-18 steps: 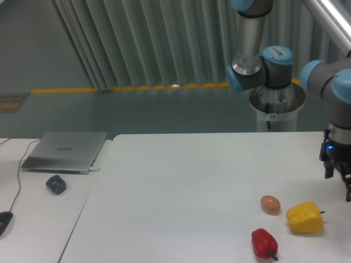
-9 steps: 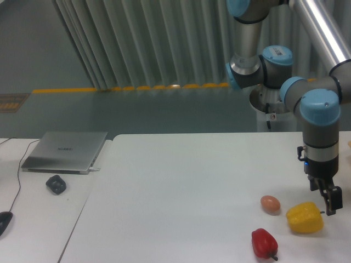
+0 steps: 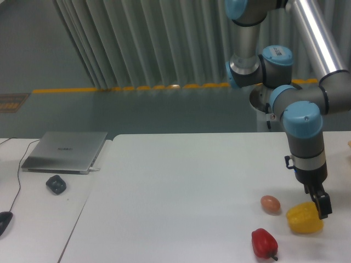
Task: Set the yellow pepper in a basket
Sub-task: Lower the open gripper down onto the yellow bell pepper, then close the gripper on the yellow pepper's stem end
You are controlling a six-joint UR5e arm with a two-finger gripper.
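Note:
The yellow pepper lies on the white table near the front right. A smaller red pepper lies to its front left and a brown egg to its left. My gripper hangs down directly over the yellow pepper's upper right side, its dark fingers still well above the pepper's top. The view does not show whether the fingers are open or shut. No basket is in view.
A closed grey laptop, a small dark object and a black mouse with its cable lie on the left table. The robot's white base column stands behind the table's far right edge.
The arm has swung left from the right edge and lowered. The gripper now stands over the yellow pepper. The peppers and the egg have not moved.

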